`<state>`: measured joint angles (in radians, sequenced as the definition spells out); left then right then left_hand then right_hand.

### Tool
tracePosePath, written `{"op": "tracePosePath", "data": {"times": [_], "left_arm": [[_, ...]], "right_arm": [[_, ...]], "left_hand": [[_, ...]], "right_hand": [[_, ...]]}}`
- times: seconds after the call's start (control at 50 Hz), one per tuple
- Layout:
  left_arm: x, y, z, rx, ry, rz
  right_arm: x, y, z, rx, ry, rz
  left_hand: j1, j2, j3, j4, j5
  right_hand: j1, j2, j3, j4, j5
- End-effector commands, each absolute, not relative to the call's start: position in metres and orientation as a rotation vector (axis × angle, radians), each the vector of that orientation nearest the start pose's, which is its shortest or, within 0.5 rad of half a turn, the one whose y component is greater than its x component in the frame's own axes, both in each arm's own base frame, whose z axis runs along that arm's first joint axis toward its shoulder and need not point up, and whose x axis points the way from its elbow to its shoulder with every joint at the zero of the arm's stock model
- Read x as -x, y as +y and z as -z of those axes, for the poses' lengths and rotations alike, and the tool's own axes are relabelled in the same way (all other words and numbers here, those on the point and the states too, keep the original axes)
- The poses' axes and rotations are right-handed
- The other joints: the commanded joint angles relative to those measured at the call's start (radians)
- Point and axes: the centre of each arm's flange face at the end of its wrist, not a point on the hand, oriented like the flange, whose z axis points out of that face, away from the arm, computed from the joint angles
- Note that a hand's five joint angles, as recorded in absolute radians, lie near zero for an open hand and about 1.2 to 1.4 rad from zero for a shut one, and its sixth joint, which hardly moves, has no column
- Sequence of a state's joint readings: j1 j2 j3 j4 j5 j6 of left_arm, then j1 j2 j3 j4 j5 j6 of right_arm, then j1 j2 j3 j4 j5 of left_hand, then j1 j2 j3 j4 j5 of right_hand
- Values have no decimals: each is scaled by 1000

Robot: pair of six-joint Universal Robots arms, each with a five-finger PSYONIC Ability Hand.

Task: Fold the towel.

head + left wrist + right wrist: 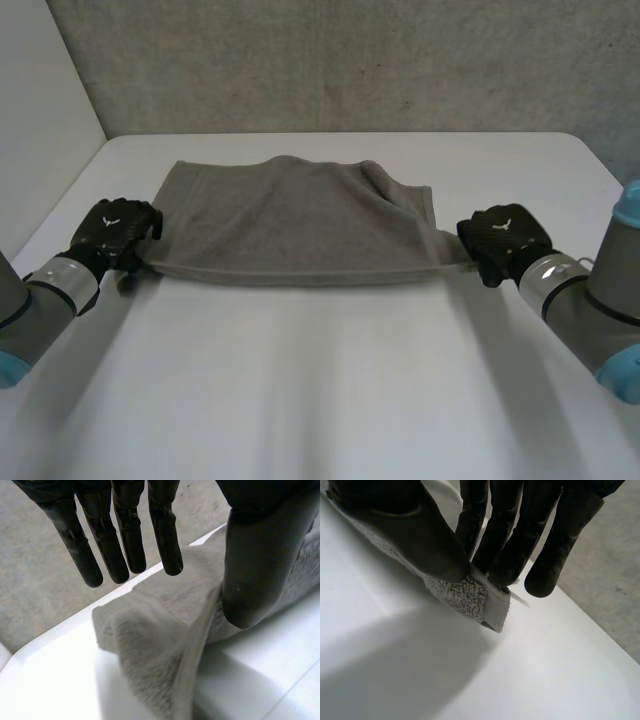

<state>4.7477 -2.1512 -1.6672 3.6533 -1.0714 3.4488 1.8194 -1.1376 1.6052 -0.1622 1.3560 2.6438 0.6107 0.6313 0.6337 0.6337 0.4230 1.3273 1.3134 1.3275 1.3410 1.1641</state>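
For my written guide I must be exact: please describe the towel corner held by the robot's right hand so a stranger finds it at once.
On the white table lies one grey towel. Follow its near edge to the right hand. Unlike the far corners, which lie flat, this corner is pinched between thumb and fingers, its hemmed tip sticking out.

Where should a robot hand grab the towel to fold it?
At the two near corners, each from its outer side: the towel is spread wide, so its ends are easy to reach. The right robot hand pinches one corner.
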Motion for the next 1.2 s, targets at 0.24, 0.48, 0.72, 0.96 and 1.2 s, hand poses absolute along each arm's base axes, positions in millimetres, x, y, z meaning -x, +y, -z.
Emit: {"op": "tracePosePath", "data": {"times": [0.24, 0.48, 0.72, 0.96, 1.2], "left_arm": [[154, -378, -120, -751, 2354, 2089], [147, -365, -184, -750, 2227, 2207], [127, -352, -291, -535, 1971, 2532], [119, -345, -298, -404, 2061, 2586], [118, -357, -271, -389, 2168, 2516]], "right_arm": [[-208, -319, -177, 936, 2313, 1895], [-209, -316, -208, 874, 2238, 1992], [-207, -298, -315, 752, 1996, 2236], [-209, -294, -330, 839, 2085, 2142], [-212, -305, -311, 920, 2133, 2102]], "left_hand": [[782, 762, 759, 759, 795], [786, 765, 763, 763, 799], [786, 765, 763, 763, 799], [786, 765, 763, 763, 799], [786, 765, 763, 763, 799]], "right_hand": [[69, 83, 69, 55, 58], [69, 83, 69, 55, 58], [69, 83, 69, 55, 58], [69, 83, 69, 55, 58], [69, 83, 69, 55, 58]]}}
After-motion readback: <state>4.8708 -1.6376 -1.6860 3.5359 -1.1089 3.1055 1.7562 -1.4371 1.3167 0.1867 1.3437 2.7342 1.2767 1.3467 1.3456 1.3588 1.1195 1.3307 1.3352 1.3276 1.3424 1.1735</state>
